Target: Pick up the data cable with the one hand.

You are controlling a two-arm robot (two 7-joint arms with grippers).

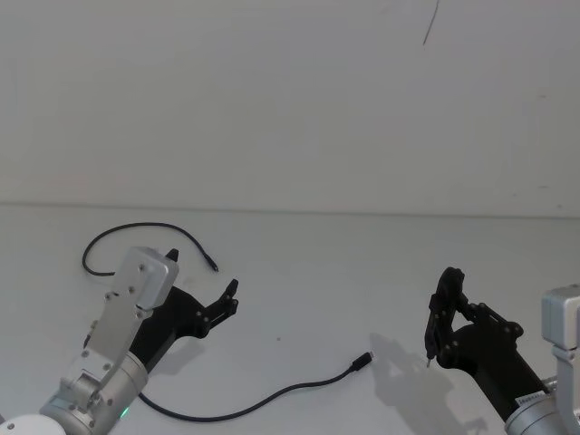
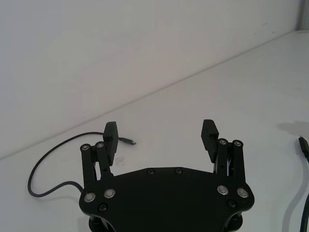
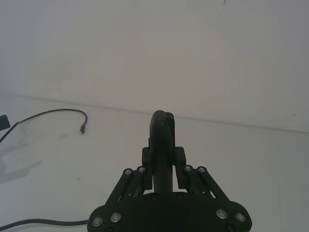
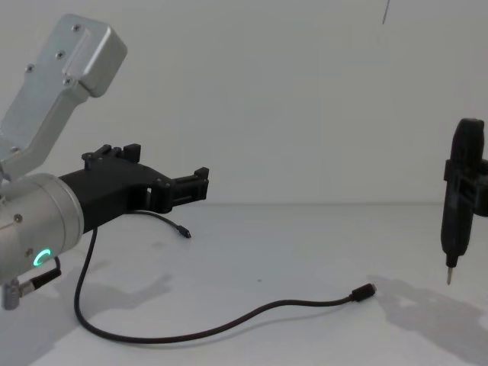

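Left claw (image 2: 160,126) open, seemingly clear of data cable (image 4: 320,302).

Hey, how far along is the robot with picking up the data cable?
Done: nothing yet; the data cable lies loose on the table. In hand: the left hand hovers open above the table near the cable, holding nothing; the right hand is off to the right, shut on a pen-shaped tool. Left: lower the left hand over the cable, close on it and lift.
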